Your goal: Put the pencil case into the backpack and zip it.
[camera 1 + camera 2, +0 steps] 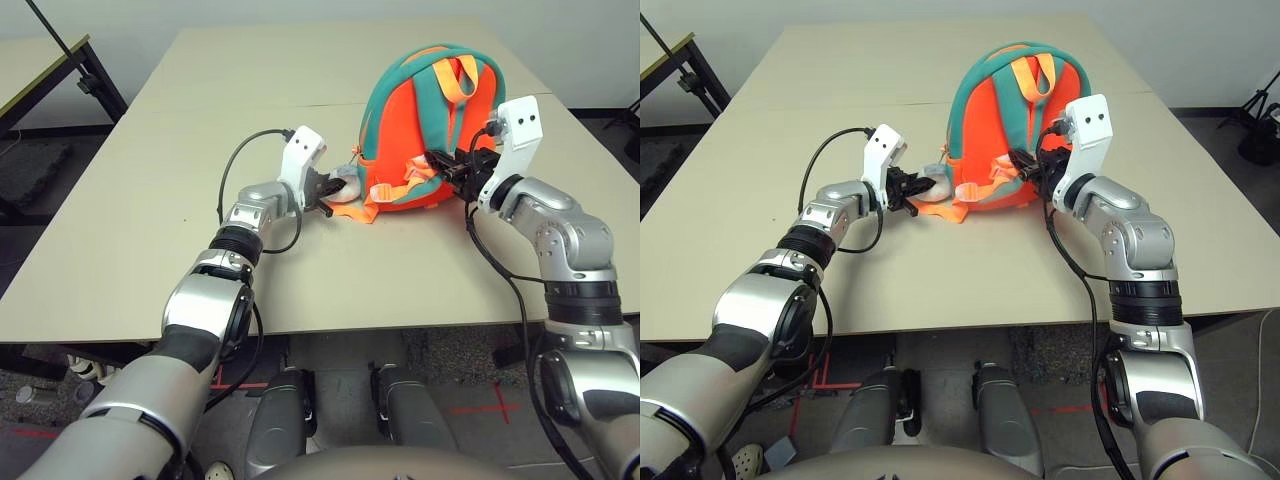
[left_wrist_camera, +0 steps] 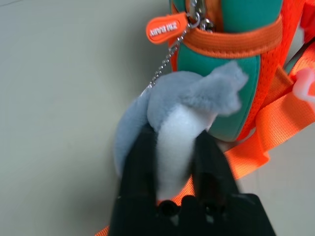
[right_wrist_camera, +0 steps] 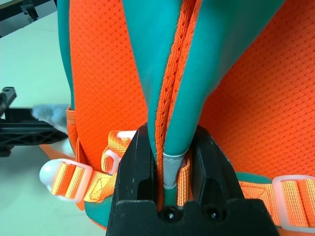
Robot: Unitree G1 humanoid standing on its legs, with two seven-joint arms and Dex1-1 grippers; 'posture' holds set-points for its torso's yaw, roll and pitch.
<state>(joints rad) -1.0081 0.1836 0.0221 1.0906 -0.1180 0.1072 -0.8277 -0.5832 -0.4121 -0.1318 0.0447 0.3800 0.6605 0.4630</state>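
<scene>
The orange backpack with teal trim stands on the table, its strap side towards me. The pencil case is out of view. My left gripper is at the backpack's left lower corner, its two black fingers closed on either side of the grey and white soft piece that hangs there by a chain. An orange zipper tag sits just above that piece. My right gripper is at the lower right of the backpack, shut on a teal and orange shoulder strap that runs up between its fingers.
The beige table stretches wide to the left and in front of the backpack. Loose orange webbing lies at the backpack's near edge. A second table and a black stand are at the far left.
</scene>
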